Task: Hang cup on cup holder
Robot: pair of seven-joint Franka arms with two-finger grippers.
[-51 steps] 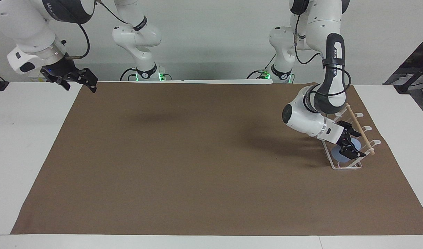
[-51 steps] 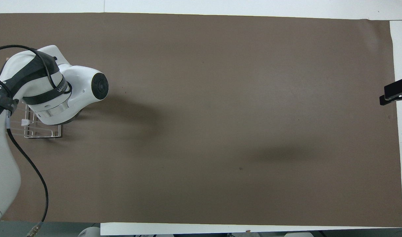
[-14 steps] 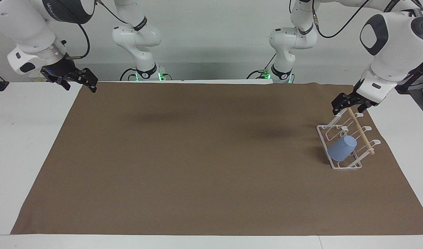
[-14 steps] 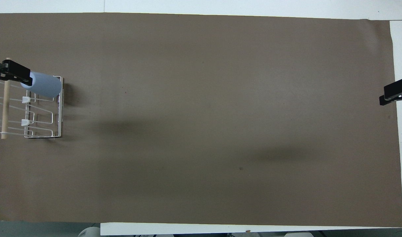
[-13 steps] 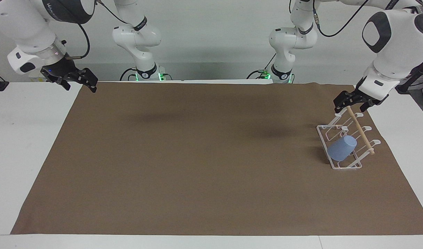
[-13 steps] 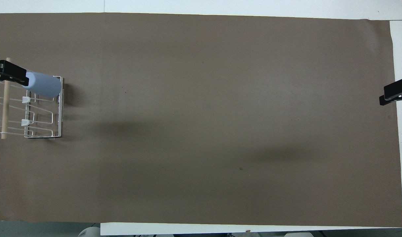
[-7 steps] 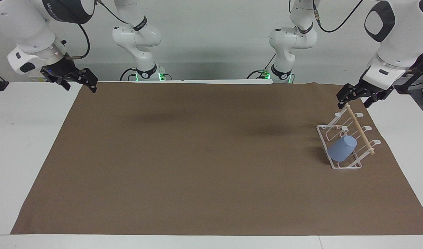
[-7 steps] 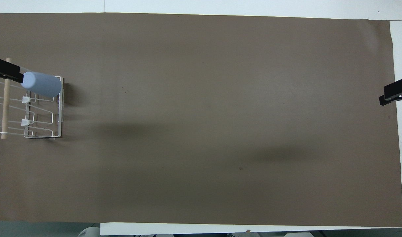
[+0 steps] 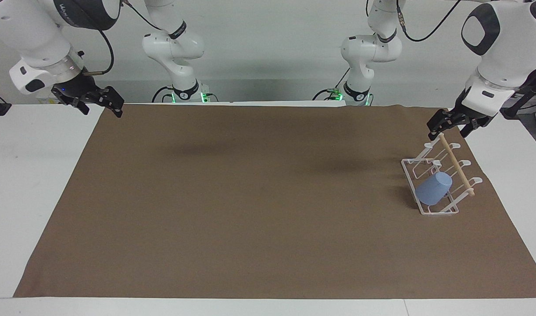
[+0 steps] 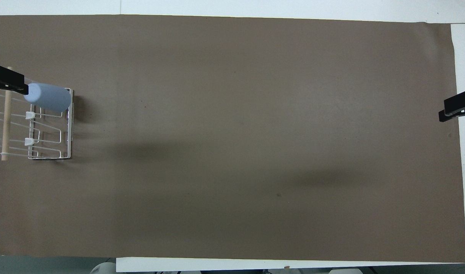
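Observation:
The light-blue cup hangs upside down and tilted on a prong of the white wire cup holder, at the holder's end farther from the robots. It also shows in the overhead view, on the holder. My left gripper is open and empty, up in the air over the dowel's end farther from the robots, apart from the cup. One finger of it shows in the overhead view. My right gripper is open and empty and waits by the middle of the mat's edge at the right arm's end.
A brown mat covers most of the white table. The holder stands near the mat's edge at the left arm's end.
The left gripper, which was down at the cup on the holder 3.5 s ago, has let go and risen away toward the robots. The cup stays on the prong. The right arm has not moved.

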